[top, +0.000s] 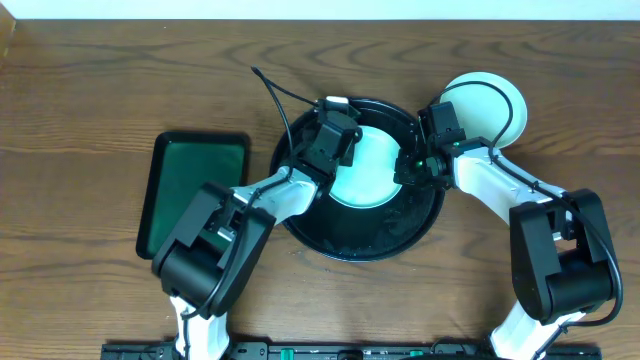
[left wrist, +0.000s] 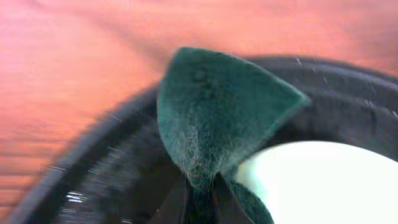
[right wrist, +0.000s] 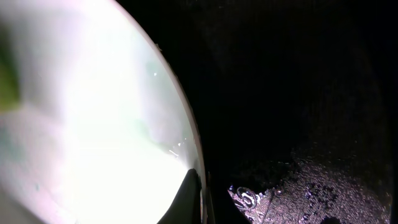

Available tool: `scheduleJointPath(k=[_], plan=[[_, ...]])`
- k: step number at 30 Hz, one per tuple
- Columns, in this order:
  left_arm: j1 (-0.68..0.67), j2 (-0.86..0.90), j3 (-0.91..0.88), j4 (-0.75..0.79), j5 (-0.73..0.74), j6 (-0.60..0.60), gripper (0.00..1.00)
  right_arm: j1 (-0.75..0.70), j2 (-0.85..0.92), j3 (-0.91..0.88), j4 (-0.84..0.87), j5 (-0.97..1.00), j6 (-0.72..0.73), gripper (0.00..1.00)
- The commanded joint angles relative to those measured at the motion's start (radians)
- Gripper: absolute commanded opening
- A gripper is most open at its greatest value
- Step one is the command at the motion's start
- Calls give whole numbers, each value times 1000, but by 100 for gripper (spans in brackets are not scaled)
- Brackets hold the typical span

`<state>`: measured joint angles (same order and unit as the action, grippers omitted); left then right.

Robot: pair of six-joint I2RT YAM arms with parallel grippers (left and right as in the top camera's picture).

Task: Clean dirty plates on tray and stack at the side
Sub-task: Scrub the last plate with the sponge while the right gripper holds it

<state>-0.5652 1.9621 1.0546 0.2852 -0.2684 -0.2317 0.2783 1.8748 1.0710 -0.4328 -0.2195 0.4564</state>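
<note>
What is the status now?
Left tool shut on green pad, at plate edge. Right tool shut on plate rim, inside black tray. Second plate outside, right.

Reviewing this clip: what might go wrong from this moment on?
The right gripper seems to pinch only the rim of the plate, so scrubbing pressure might twist it free. The tray glistens as if wet, so a loosened plate may slide. The left gripper holds the scouring pad by its middle, and it could fold or slip out.
</note>
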Motion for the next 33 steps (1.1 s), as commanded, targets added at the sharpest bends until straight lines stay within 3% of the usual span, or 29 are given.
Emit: scheduleJointPath(k=[1,3,5,8,11,18,28,33], plan=[[37,-89,10,8,-192,66,7,21,42,-21,-21,32,-5,1],[37,-121,10,3,-76,50,7,21,42,-21,-20,32,-5,1],[37,-142,10,-6,134,13,8,21,42,-21,-20,32,-5,1],[36,-130,10,2,386,-103,8,21,42,-21,-19,32,-5,1],[24,-83,10,5,463,-180,7,21,42,-21,-15,31,-5,1],[4,37,10,-2,453,-126,7,21,42,-21,-16,32,-5,1],[26,-62,10,-316,14,-57,7,21,42,-21,-15,32,-5,1],[25,-169,10,-366,-68,4,7,21,42,-21,-12,32,-5,1]])
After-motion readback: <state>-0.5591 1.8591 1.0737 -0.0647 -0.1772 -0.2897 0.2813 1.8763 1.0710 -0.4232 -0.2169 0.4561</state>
